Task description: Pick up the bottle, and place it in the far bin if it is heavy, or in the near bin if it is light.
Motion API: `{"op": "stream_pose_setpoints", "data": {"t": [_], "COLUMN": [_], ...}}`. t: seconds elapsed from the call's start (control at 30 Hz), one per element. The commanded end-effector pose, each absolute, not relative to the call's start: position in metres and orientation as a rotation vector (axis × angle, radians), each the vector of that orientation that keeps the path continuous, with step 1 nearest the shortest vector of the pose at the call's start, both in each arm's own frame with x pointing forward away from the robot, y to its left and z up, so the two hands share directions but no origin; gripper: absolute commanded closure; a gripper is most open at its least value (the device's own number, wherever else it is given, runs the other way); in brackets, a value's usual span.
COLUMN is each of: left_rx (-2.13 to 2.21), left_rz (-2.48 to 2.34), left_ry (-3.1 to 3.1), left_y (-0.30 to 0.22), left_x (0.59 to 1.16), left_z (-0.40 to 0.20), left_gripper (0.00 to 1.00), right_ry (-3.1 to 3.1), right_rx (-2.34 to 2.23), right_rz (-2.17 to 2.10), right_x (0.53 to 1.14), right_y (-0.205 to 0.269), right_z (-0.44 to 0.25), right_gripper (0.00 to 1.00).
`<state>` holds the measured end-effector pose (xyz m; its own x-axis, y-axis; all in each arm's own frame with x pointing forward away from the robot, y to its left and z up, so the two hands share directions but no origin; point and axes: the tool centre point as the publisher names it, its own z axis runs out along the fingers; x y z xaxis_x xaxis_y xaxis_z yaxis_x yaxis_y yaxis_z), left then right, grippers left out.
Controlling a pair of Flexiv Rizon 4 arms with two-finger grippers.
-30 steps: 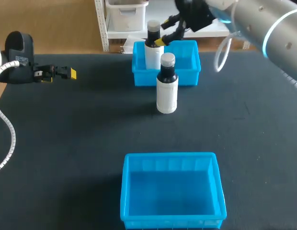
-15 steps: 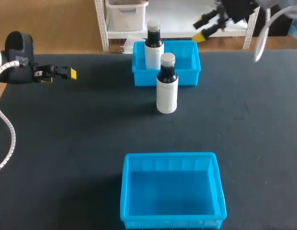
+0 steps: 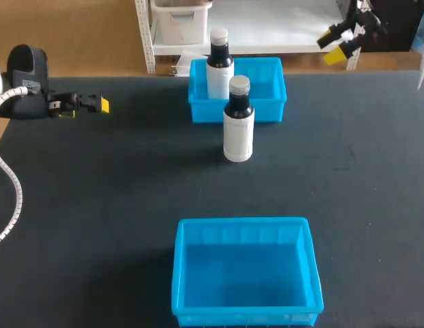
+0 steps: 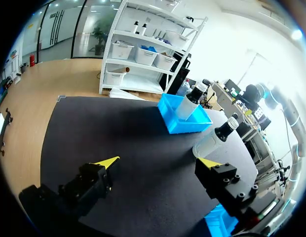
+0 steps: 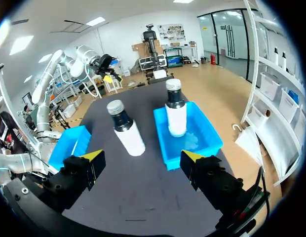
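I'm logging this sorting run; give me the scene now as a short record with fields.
far bin: binned bottle upright at its left side
loose bottle: upright on the table, just in front of the far bin
near bin: no bottle inside
left gripper: open, holding nothing, over the table's far left
right gripper: open, holding nothing, beyond the table's far edge, at right

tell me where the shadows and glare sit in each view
head view: even light from above, the bottle outside the bins and the near bin throw soft shadows to their left on the table; left wrist view: strong backlight washes out the scene past the far bin; right wrist view: a pale sheen on the far bin's floor beside the bottle inside it.
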<state>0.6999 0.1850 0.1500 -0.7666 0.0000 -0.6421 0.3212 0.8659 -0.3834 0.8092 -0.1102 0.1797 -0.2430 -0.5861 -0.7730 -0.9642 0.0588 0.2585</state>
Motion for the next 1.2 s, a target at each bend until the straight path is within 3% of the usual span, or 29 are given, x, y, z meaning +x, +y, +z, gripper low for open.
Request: {"op": "stream_pose_setpoints", "data": {"t": [0.03, 0.7, 1.2], "left_rx": [0.231, 0.231, 0.231], "left_rz": [-0.636, -0.636, -0.636], "left_ry": [2.374, 2.374, 2.374], "left_y": [0.185, 0.185, 0.185], "left_x": [0.7, 0.7, 0.7], "left_z": [0.15, 0.15, 0.15], "left_gripper": [0.0, 0.0, 0.0], "right_ry": [1.925, 1.876, 1.933], "right_rx": [-1.314, -1.312, -1.325], "right_rz": [0.663, 0.571, 0.57], "right_x": [0.744, 0.726, 0.738], "right_y": [-0.101, -0.043, -0.04], "right_z": [0.183, 0.154, 0.148], "right_gripper": [0.0, 0.0, 0.0]}}
